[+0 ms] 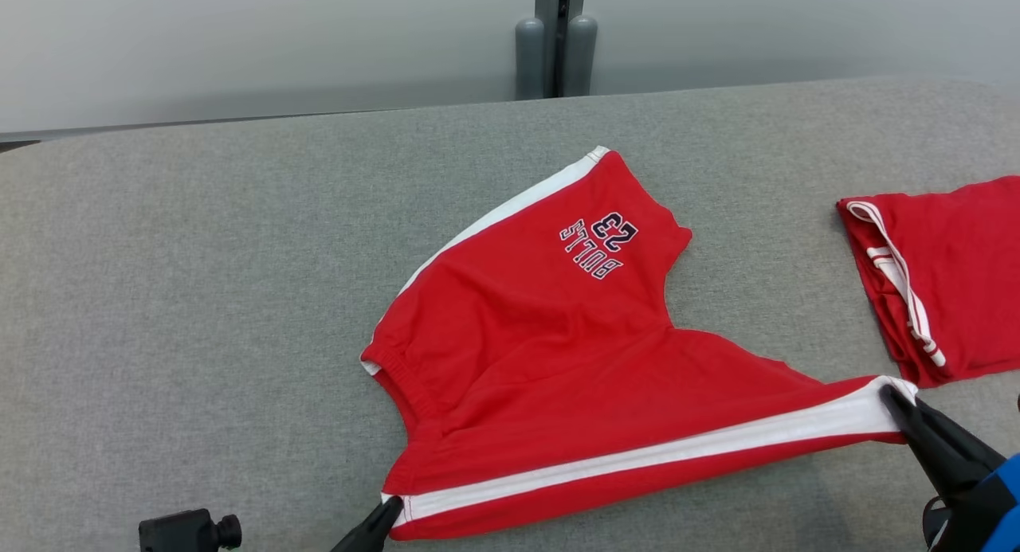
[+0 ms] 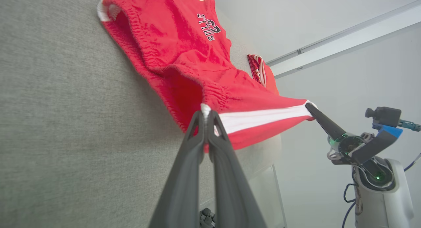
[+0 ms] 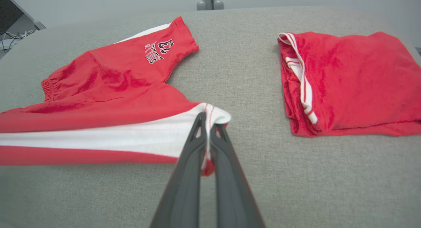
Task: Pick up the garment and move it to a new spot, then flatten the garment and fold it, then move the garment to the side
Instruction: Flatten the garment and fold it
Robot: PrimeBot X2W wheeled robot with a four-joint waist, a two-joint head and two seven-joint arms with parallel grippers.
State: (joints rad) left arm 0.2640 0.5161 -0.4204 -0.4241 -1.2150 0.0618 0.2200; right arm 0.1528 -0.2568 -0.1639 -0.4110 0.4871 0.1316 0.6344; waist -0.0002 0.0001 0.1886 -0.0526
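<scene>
Head view: two red garments on one grey surface (image 1: 199, 297), two pairs of dark fingers. Near the middle, toward the near edge, shorts (image 1: 542, 329): red, two white side stripes, gathered waistband at the left, one dark "BULLS 23" print (image 1: 598, 245) on the far leg, upside down from here. Far leg flat, pointing at the far edge; near leg stretched taut along the near edge. Clenched on the waistband end of the near stripe (image 1: 637, 456), left fingers (image 1: 382, 518); clenched on its hem end, right fingers (image 1: 912, 415). By the right edge, folded second garment (image 1: 948, 273), red with white-and-red trim, near the shorts' hem but apart.

Left wrist view: left fingers (image 2: 197, 136) pinched tight on the white corner; near leg held a little off the surface between the two grips, waistband gaping; right fingers (image 2: 324, 121) seen side-on, gripping the far end of the stripe. Less plain from the head, that lift. Right wrist view: right fingers (image 3: 197, 139) clamped on the stripe's end, hem curled over the tips; most of the second garment (image 3: 348, 83), cut by the frame's right side here as in the head view.
</scene>
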